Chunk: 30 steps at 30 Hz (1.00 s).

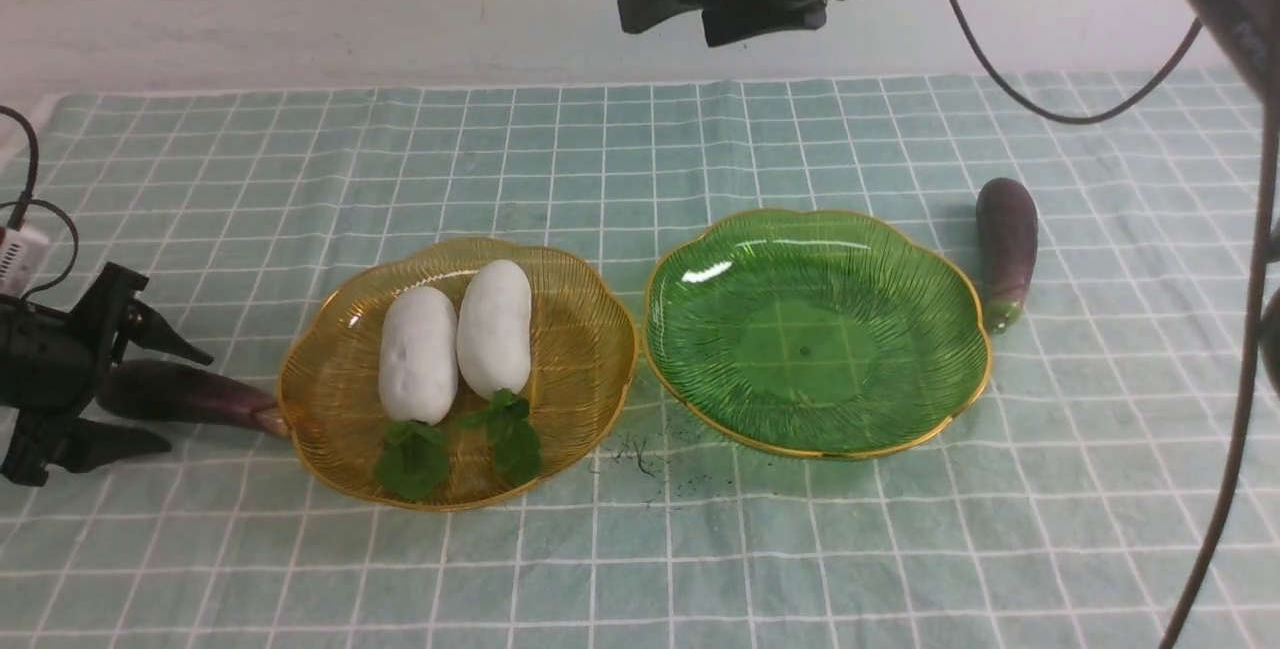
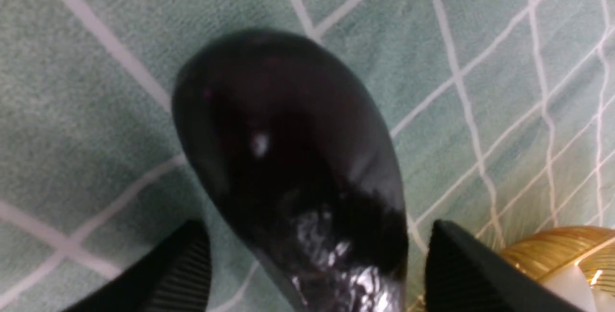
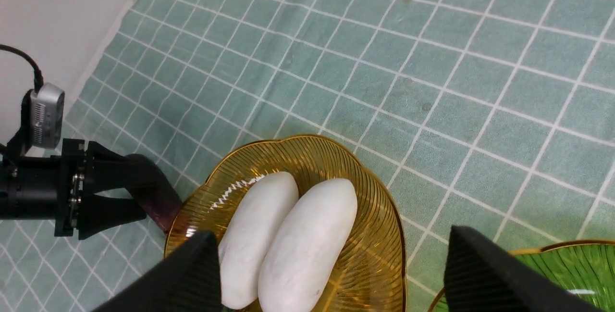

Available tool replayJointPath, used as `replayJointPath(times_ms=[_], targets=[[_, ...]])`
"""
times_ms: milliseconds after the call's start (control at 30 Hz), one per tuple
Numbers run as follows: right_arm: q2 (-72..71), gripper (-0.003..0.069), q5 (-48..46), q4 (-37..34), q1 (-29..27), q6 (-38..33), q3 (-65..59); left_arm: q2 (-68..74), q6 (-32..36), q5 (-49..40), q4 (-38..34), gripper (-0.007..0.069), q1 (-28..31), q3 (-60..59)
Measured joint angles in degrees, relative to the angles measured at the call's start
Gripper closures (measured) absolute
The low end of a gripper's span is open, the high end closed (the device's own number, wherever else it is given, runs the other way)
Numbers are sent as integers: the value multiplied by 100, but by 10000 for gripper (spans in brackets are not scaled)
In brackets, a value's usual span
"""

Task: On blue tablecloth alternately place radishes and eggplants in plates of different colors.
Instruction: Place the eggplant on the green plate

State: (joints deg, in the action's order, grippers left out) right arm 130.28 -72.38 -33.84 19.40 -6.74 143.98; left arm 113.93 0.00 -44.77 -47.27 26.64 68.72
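Working with the left gripper (image 1: 190, 403) around the near eggplant (image 2: 288, 148), jaws wide apart on either side and not gripping. With the right gripper (image 1: 668, 31), also spread wide, holding nothing, up beyond the yellow plate (image 1: 585, 349) and to its right. To find the near eggplant, look just left of the yellow plate, stem end at the rim; for the other eggplant (image 1: 1007, 239), look well right of that plate, past the green plate (image 1: 805, 349).

Expect light, fairly firm handling, with a glossy skin likely to slip (probably plastic, judging by the shine). Best to pinch across the thick middle, square to the length, then lift straight up before moving toward the green plate, presumably the one meant for eggplants.

Mind the yellow plate's rim: easy to snag with the stem, and thin enough to skid. Clear the two radishes (image 1: 418, 354) (image 1: 495, 329) lying side by side in the yellow plate, leaves (image 1: 411, 464) toward the near side. Watch also for the right arm's dark cable (image 1: 1250, 329), hanging over the blue cloth (image 1: 750, 549) well right of the yellow plate.
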Motion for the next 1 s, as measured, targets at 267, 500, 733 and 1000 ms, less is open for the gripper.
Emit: replayJointPath(times_ms=[267, 500, 733, 1000], targets=[[-26, 91, -7, 224, 0, 169, 0, 60, 445, -264, 132, 268, -1, 340], [-644, 93, -53, 1831, -265, 485, -6, -703, 991, -891, 462, 268, -8, 1312], [-1081, 141, -53, 2576, -977, 781, 7, -1596, 1655, -1099, 538, 268, -882, 2534], [-1070, 209, -38, 2231, -2023, 1245, -1218, -1200, 2376, -578, 542, 268, -3494, 3424]])
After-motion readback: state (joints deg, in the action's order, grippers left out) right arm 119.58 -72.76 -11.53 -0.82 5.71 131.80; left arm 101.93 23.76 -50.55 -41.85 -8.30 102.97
